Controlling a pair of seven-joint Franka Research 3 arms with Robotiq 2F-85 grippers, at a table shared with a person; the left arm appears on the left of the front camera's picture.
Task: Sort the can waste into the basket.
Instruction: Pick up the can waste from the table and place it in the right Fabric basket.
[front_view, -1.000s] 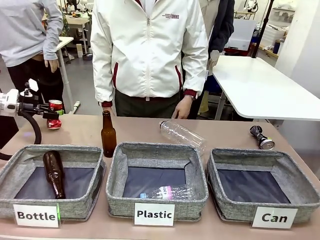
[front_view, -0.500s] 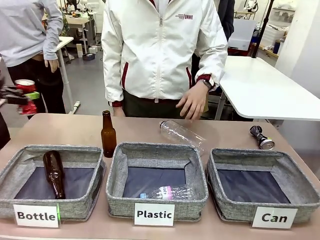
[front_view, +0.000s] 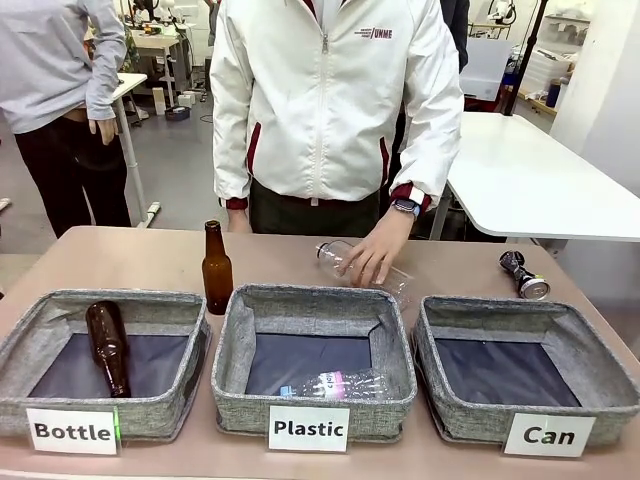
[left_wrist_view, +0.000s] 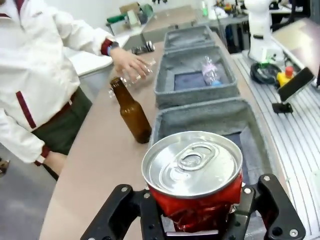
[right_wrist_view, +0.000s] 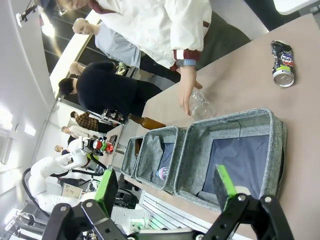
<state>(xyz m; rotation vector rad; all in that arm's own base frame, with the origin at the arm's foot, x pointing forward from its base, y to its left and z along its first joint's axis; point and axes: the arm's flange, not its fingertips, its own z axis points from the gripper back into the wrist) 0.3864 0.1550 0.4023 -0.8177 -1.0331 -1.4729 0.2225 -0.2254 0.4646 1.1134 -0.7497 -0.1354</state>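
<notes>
In the left wrist view my left gripper (left_wrist_view: 194, 220) is shut on the dented red can (left_wrist_view: 192, 172), whose silver top faces the camera, held high above the table's left end. The dark can (front_view: 524, 275) lies on its side at the far right of the table, just behind the empty "Can" basket (front_view: 432, 340). It also shows beyond that basket (right_wrist_view: 278, 150) as the dark can (right_wrist_view: 282, 62) in the right wrist view. There my right gripper (right_wrist_view: 165, 187) hangs open and empty above the basket's near side.
A person's hand (front_view: 372, 258) rests on a clear plastic bottle (front_view: 400, 280) behind the "Plastic" basket (front_view: 228, 345), which holds another bottle. A brown bottle (front_view: 216, 270) stands upright; another lies in the "Bottle" basket (front_view: 190, 345). A white side table (front_view: 530, 180) stands at the far right.
My left gripper carried the red can left and out of the front view. The person's hand came down onto the clear bottle.
</notes>
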